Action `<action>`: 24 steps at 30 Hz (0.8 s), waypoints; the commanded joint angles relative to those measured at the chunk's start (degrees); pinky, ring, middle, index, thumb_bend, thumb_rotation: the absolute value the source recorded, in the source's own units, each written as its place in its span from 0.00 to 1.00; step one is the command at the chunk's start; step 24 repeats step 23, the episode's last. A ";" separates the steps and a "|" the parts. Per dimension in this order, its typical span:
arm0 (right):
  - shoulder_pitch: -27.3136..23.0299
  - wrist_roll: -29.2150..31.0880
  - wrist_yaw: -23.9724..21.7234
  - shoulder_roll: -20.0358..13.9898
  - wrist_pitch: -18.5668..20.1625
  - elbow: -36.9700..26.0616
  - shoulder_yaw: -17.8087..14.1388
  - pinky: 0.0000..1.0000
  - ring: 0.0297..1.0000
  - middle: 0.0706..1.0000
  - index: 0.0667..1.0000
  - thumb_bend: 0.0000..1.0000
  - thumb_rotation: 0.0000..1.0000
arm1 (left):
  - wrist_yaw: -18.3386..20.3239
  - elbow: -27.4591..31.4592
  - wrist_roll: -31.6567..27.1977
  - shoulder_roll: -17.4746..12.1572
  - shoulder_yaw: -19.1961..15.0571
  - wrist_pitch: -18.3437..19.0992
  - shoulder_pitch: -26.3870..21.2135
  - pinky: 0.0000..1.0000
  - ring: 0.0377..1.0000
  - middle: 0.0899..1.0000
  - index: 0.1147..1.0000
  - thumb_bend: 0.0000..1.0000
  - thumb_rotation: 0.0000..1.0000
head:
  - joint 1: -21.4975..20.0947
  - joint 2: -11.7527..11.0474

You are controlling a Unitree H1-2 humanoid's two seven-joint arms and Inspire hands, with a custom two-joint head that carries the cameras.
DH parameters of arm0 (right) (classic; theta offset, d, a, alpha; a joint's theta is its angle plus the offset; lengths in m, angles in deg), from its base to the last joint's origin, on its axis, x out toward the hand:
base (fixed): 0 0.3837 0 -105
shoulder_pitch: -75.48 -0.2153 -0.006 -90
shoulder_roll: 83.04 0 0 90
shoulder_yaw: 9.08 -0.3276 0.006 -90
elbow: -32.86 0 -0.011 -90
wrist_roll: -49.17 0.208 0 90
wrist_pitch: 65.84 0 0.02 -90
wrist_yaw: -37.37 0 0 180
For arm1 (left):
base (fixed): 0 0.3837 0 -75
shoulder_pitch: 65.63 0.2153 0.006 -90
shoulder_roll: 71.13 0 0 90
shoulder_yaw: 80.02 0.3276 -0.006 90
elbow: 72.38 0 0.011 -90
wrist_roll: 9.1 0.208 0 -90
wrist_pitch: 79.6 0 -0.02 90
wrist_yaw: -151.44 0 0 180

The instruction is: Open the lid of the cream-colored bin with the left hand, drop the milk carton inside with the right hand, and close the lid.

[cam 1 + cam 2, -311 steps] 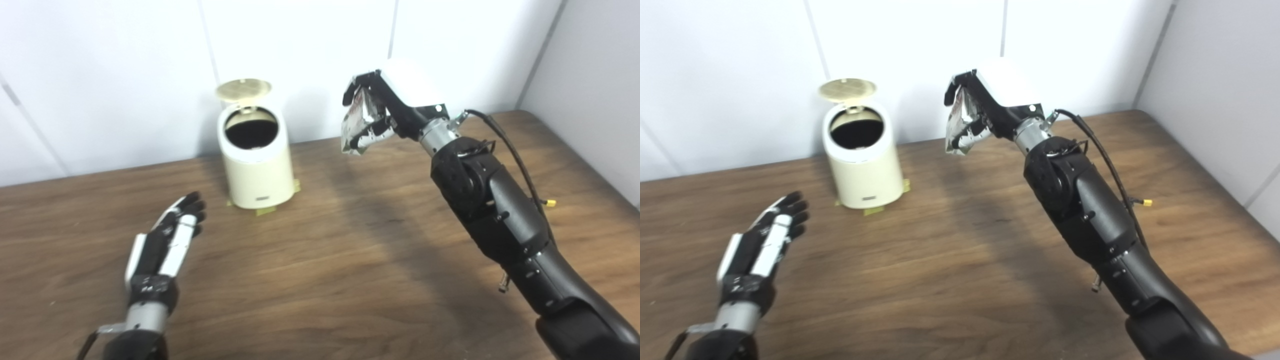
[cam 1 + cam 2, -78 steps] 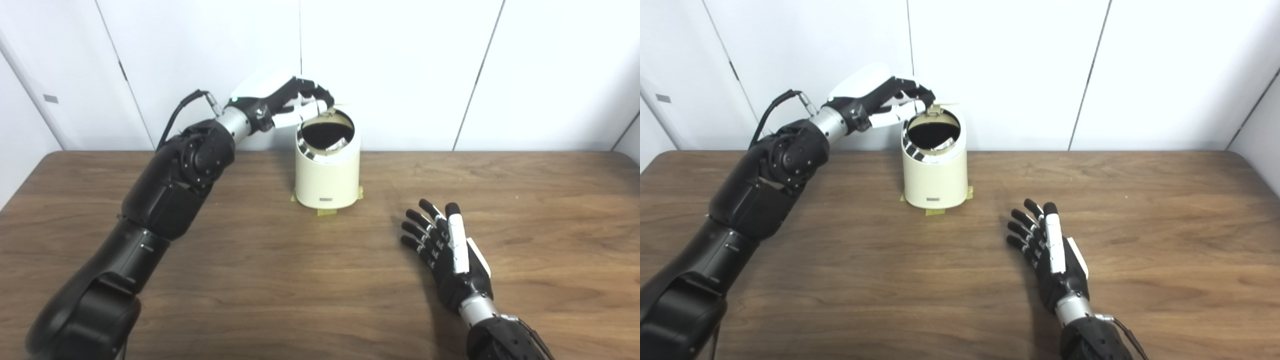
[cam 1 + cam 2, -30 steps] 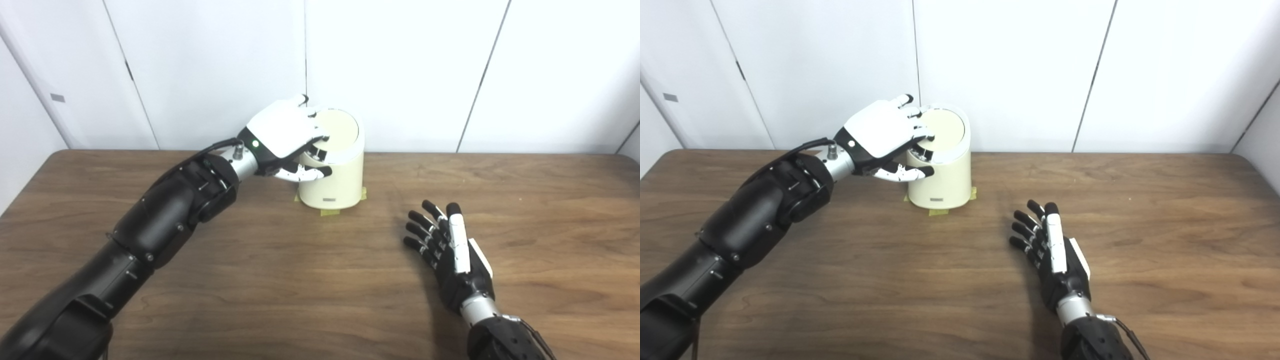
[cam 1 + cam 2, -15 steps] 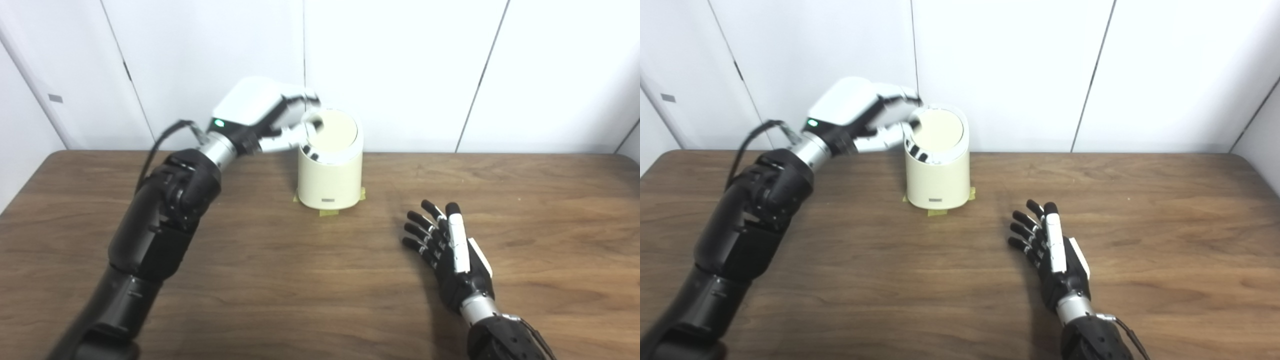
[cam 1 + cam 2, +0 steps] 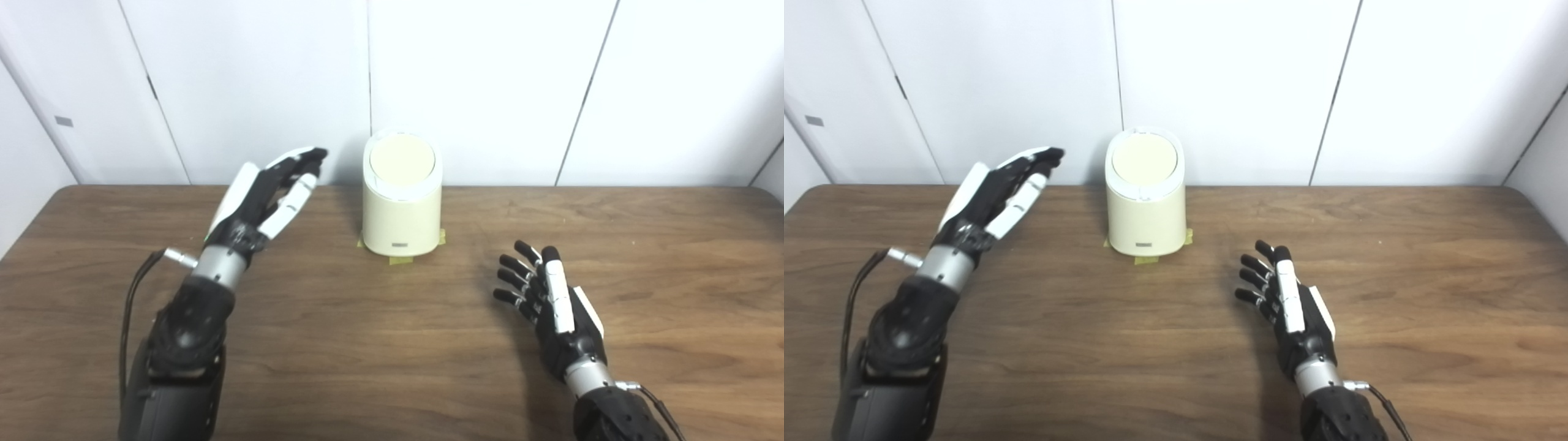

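In the left eye view, the bin (image 5: 401, 205) stands at the table's (image 5: 380, 343) far edge with its lid (image 5: 402, 160) down flat; the carton cannot be seen. The left hand (image 5: 263, 199) is raised beside it, apart, fingers straight and holding nothing. In the right eye view, the right hand (image 5: 1295, 315) lies low over the table, fingers spread, empty.
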 commanded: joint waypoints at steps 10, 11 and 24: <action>-4.45 -3.67 -0.33 -0.76 -2.59 -4.65 -0.09 0.89 0.93 0.90 0.92 0.58 1.00 | -4.52 6.40 -14.21 5.63 -5.38 2.14 9.82 0.89 0.91 0.89 0.90 0.31 1.00 | -0.93 0.18; -4.52 -3.71 -0.28 -0.74 -2.67 -4.67 -0.26 0.91 0.93 0.91 0.92 0.57 1.00 | -4.81 6.15 -15.38 5.94 -5.82 1.80 10.32 0.91 0.92 0.90 0.91 0.31 1.00 | -1.00 0.21; -4.90 -3.53 -0.53 -0.88 -4.77 -1.13 -2.03 0.94 0.96 0.94 0.93 0.57 1.00 | -6.91 0.09 -19.21 4.86 -4.92 -1.01 9.46 0.96 0.93 0.91 0.91 0.35 1.00 | -1.03 0.21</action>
